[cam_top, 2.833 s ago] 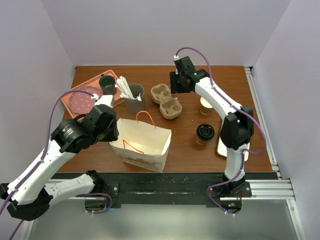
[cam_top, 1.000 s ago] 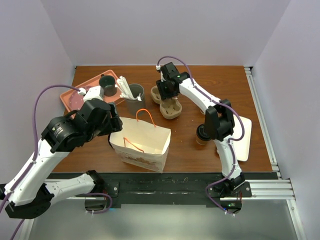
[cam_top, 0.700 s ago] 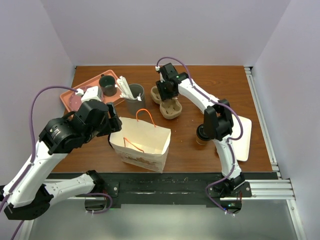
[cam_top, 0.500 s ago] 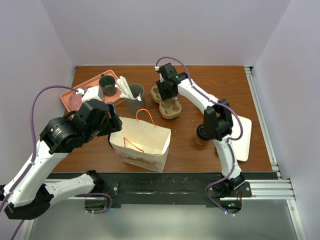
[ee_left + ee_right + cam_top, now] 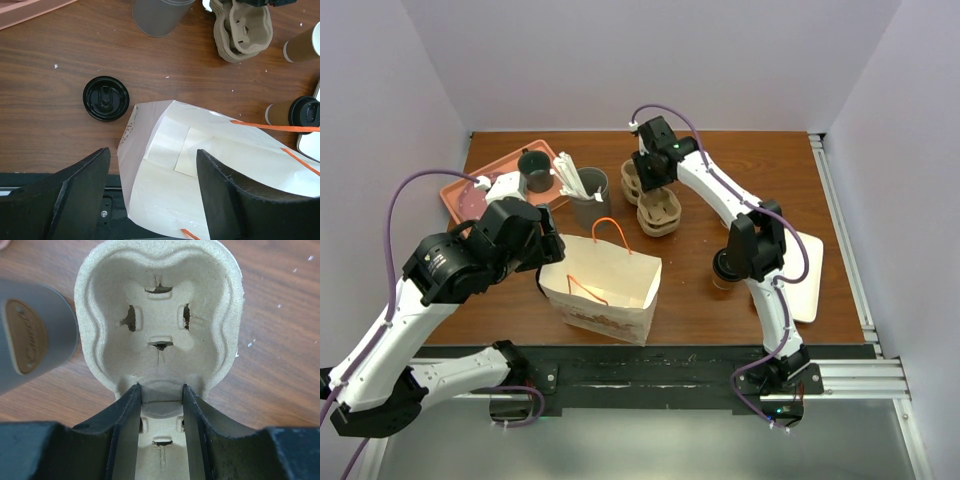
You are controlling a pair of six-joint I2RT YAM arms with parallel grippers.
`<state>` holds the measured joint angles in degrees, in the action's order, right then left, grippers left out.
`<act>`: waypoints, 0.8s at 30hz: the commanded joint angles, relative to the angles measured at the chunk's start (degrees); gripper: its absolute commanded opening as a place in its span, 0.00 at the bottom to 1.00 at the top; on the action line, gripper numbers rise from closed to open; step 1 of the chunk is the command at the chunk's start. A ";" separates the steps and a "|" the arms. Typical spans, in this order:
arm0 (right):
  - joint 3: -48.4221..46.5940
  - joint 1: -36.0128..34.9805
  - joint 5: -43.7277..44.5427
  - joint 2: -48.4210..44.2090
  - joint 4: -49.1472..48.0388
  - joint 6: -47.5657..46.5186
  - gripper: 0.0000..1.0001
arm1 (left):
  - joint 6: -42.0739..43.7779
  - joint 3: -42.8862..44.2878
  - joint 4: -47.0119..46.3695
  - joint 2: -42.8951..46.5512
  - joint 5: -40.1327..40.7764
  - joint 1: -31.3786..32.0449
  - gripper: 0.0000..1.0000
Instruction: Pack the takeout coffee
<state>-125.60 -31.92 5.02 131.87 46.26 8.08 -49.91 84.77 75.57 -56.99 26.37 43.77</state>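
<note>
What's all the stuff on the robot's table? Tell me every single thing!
table: one, brown wood, under everything
paper bag: one, white with orange handles, near middle, open
cup carrier: a stack, count unclear, tan cardboard, behind the bag
tumbler: one, grey, holds white utensils, left of the carrier
mug: one, dark grey, on the tray
tray: one, pink, far left corner
loose lid: one, black, left of the bag
lidded cup: one, brown, black lid, right of the bag
open cup: one, brown, right of the carrier
board: one, white, right edge
left end effector: black, open above the bag
right end effector: black, clamped on the cup carrier's middle ridge
</note>
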 commanded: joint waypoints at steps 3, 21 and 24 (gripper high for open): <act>-5.44 -0.25 0.34 -3.29 1.55 -1.75 0.30 | 0.60 0.04 -0.25 0.13 2.19 -0.35 0.75; -11.77 -0.07 4.83 -17.61 4.72 -1.75 0.29 | 3.50 3.55 -0.25 -3.04 0.35 -0.35 0.70; -9.32 -0.07 1.32 -23.30 1.91 -1.14 0.29 | 4.03 5.66 -0.25 -3.12 0.96 -0.35 0.71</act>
<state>-133.80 -31.92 8.16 117.14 51.29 6.81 -47.35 86.11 75.64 -60.80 26.17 43.77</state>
